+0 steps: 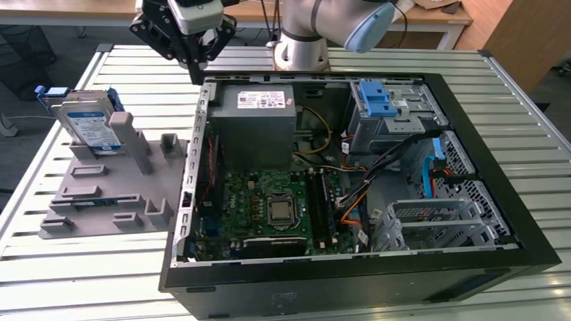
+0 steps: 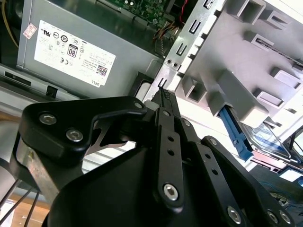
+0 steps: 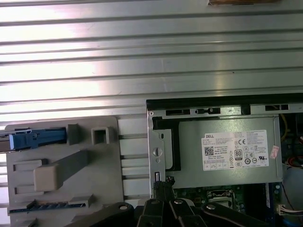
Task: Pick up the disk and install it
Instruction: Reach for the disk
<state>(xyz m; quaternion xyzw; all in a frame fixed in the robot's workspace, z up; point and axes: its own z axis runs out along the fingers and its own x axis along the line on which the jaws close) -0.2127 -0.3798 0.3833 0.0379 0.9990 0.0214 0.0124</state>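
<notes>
Silver in its blue frame, the disk [image 1: 89, 126] stands upright in the grey rack [image 1: 107, 200] near the table's edge on the exterior view's left. My claw [image 1: 195, 72] hangs over a corner of the case [image 1: 312, 287], fingers seemingly pressed together and holding nothing. Pick-up isn't begun. I judge it calls for spreading them over the disk.

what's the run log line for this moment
gripper: shut, empty, above case corner by power supply | disk: upright in grey fixture, apart from gripper | install: not done
</notes>
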